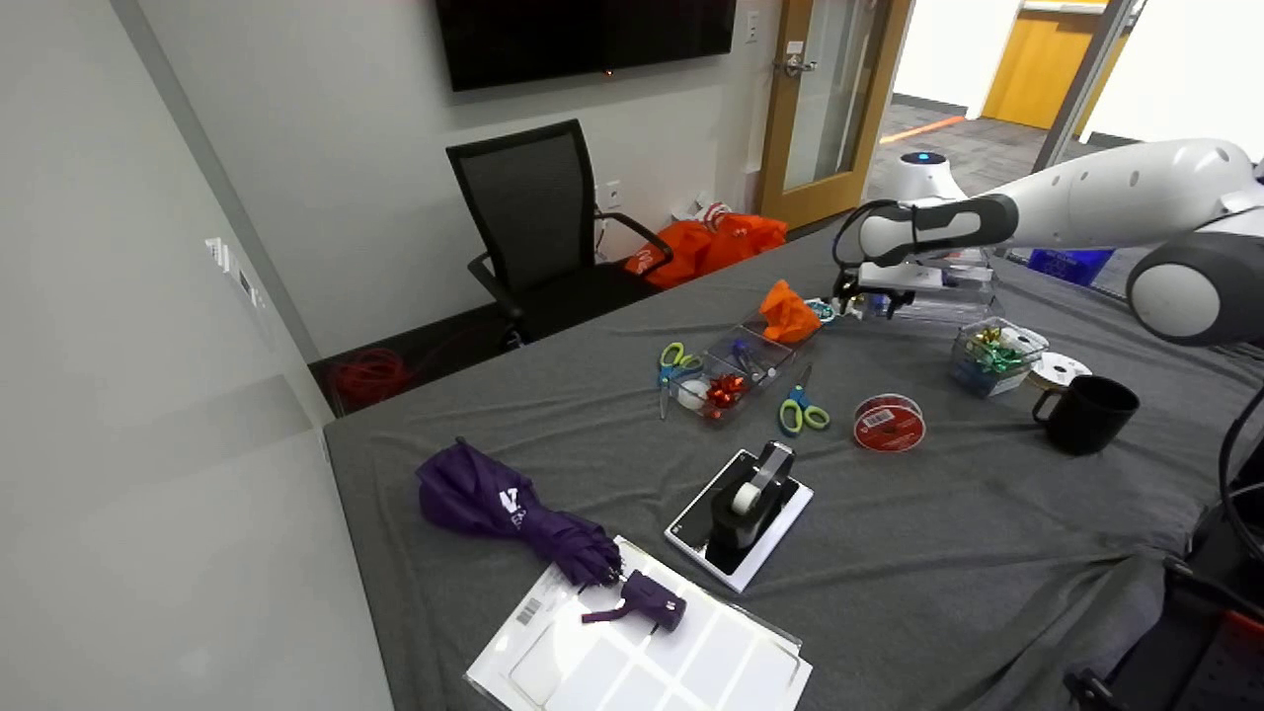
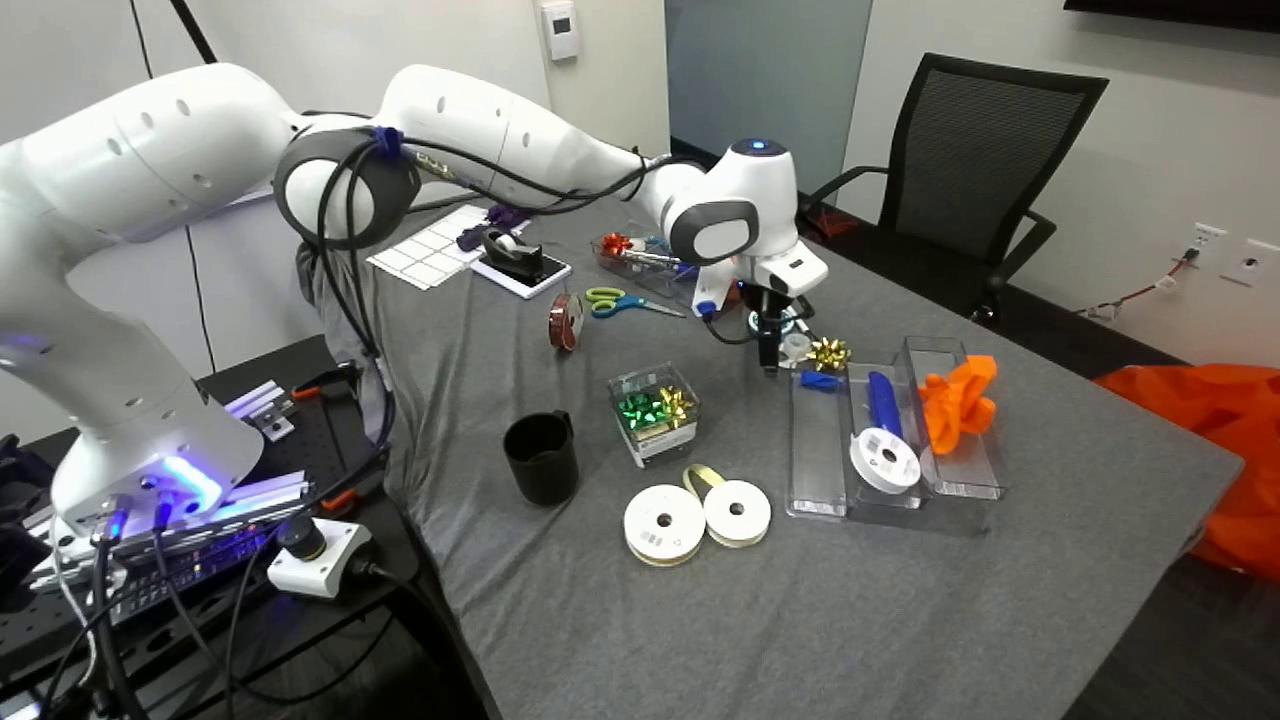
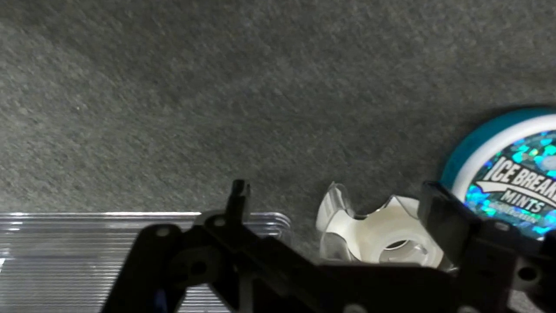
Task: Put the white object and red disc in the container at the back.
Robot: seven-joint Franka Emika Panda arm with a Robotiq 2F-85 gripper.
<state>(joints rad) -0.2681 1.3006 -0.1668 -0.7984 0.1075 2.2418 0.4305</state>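
Observation:
My gripper (image 3: 336, 187) is open in the wrist view, around the white tape in a clear dispenser (image 3: 369, 230). The left finger is apart from it; the right finger overlaps its edge, contact unclear. The gripper (image 2: 768, 350) points down beside the white tape (image 2: 796, 347) in an exterior view. The red disc, a ribbon spool (image 1: 889, 423), stands on edge and shows only in the exterior views (image 2: 565, 322). Two low clear boxes fit the container: a divided one (image 1: 768, 346) holding a red bow, and long trays (image 2: 818, 440). I cannot tell which is meant.
A round mint tin (image 3: 512, 187) sits right of the tape. A tray edge (image 3: 130, 234) lies under the left finger. Scissors (image 1: 802, 410), a black mug (image 2: 542, 460), a small clear box with bows (image 2: 655, 405) and white ribbon spools (image 2: 665, 525) are around. Orange lumpy objects (image 2: 958, 405) stick up.

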